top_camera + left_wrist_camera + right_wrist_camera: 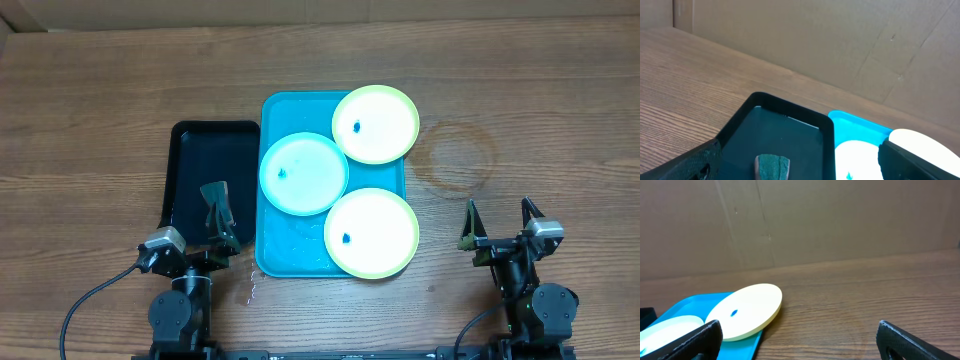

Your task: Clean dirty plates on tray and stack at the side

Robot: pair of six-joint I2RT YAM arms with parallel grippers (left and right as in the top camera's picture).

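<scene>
The turquoise tray [272, 112] lies mid-table and carries three plates. A yellow-green plate [376, 124] sits at its far right corner, and the right wrist view shows it [745, 310] with a blue speck. A cyan plate [303, 173] [855, 155] lies in the middle. Another yellow-green plate [371, 232] rests at the near right, overhanging the rim. Each plate has a blue speck. My left gripper [210, 235] [799, 150] stands open over the near end of the black tray. My right gripper [499, 220] [799, 330] is open over bare wood, right of the tray.
A narrow black tray [190, 150] [785, 125] lies against the turquoise tray's left side, with a green sponge [772, 167] [214, 196] in it. A faint ring stain [455, 155] marks the wood on the right. A cardboard wall [800, 220] closes the far side.
</scene>
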